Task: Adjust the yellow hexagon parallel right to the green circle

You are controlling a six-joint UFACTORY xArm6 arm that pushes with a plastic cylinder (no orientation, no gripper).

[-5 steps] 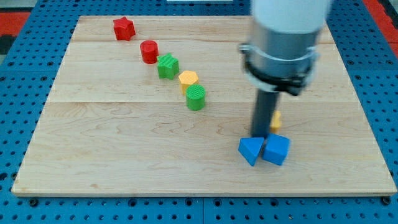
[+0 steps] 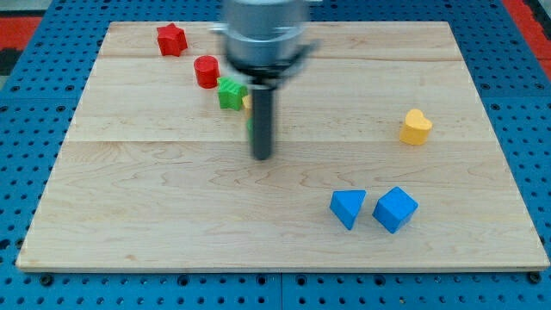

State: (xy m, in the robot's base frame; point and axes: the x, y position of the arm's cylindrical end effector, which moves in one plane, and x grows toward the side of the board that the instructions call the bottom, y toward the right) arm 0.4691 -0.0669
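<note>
No brand, label or writing can be read anywhere in the frame. The rod is seen left of centre, and my tip is set down on the wooden board, bare, with nothing held. The yellow hexagon and the green circle are almost wholly hidden behind the rod; only thin slivers are seen at its left edge, just above the tip, so contact cannot be judged. A green star is placed just upper left of them, then a red cylinder and a red star towards the upper left corner. A yellow heart is found at the right, near the board's right edge. A blue triangle and a blue cube lie lower right, slightly apart. Open wood is left between the rod and the heart and across the lower left.
</note>
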